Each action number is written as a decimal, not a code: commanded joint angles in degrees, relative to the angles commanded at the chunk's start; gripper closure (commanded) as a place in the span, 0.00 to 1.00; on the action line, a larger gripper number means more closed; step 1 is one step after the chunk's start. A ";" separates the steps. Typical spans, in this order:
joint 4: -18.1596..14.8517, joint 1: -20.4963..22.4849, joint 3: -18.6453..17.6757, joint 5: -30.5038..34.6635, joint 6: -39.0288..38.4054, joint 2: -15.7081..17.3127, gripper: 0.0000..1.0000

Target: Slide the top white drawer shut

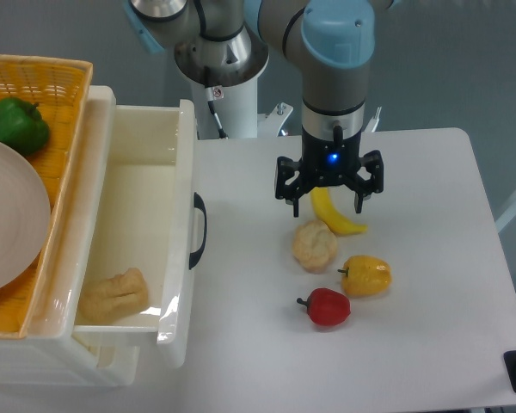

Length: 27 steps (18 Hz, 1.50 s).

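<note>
The top white drawer (182,172) stands pulled out to the right of its cabinet, open on top, with a black curved handle (198,230) on its front. A tan bread-like piece (113,295) lies inside it near the front corner. My gripper (327,203) hangs over the table well to the right of the drawer front, fingers spread open with nothing between them, well above a yellow banana (335,216).
An orange woven basket (34,77) on the cabinet top holds a green pepper (15,125) and a white plate (9,219). On the table lie a bread roll (315,245), a yellow pepper (366,274) and a red pepper (328,306).
</note>
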 joint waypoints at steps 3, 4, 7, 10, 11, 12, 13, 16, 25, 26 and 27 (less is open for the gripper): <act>0.09 0.00 -0.09 0.09 0.00 -0.61 0.00; 0.17 0.00 -0.09 0.09 0.00 -0.88 0.00; 0.18 0.00 -0.09 0.17 -0.09 -1.23 0.00; 0.09 -0.09 -0.79 0.26 -0.09 -1.58 0.00; 0.09 -0.09 -0.97 0.26 -0.17 -1.58 0.00; 0.00 -0.17 -1.05 0.26 -0.52 -2.02 0.00; -0.09 -0.26 -1.14 0.35 -0.79 -2.37 0.00; -0.09 -0.09 -2.46 0.44 -0.88 -2.55 0.00; 0.09 1.93 -1.58 -0.35 -6.59 -3.43 0.00; 0.09 2.37 -1.58 -0.44 -7.37 -3.43 0.00; 0.09 2.81 -1.58 -1.05 -7.99 -3.43 0.00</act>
